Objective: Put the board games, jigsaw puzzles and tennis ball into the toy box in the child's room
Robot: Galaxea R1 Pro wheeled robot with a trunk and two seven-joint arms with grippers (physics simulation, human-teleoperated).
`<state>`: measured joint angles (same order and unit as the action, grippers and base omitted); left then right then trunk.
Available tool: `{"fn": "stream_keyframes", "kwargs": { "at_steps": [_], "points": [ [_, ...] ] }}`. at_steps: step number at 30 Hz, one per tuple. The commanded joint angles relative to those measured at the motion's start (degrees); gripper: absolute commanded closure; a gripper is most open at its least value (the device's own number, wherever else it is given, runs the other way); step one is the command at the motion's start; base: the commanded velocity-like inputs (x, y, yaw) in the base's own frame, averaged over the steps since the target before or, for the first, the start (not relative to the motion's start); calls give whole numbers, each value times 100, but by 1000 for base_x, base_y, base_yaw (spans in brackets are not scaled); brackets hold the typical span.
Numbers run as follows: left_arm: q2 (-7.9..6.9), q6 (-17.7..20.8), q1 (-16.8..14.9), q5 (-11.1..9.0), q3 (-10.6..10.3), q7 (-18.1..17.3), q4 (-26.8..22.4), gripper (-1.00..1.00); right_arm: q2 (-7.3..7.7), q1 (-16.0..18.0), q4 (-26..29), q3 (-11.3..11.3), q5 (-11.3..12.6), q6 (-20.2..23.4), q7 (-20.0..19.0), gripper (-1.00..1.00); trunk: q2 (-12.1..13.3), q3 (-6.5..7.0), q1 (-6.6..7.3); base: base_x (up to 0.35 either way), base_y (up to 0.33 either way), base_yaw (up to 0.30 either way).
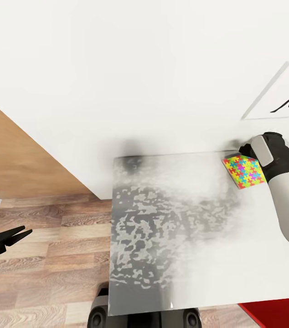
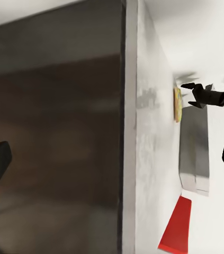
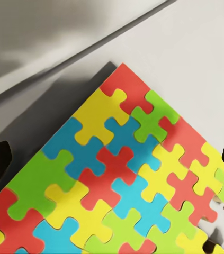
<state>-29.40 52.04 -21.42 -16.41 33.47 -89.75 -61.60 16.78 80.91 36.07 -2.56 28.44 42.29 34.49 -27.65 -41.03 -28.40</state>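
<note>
Hovering over the jigsaw puzzle [image 1: 243,171] at the table's [image 1: 172,255] far right corner, my right gripper [image 3: 112,180] is spread wide; my left gripper [image 1: 14,237] hangs open, empty.

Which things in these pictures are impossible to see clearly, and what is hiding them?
- Right gripper, head view: the arm's wrist covers its fingers; whether it grips is unclear.
- Jigsaw puzzle, right wrist view: the frame edge cuts it off.
- Table, head view: surface blotchy; right end outside the frame.
</note>
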Motion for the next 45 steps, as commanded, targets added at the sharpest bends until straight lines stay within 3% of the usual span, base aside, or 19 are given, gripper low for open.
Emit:
{"fn": "stream_keyframes", "kwargs": {
  "at_steps": [1, 45],
  "points": [
    [0, 61, -2, 7, 1, -25, -1, -100, 7, 4, 5, -30, 57, 16, 49, -100, -8, -11, -2, 0, 0, 0],
    [-4, 61, -2, 7, 2, -25, -1, -100, 12, -5, 14, -34, 48, 16, 49, -100, -8, -56, -2, -21, 0, 0]
  ]
}}
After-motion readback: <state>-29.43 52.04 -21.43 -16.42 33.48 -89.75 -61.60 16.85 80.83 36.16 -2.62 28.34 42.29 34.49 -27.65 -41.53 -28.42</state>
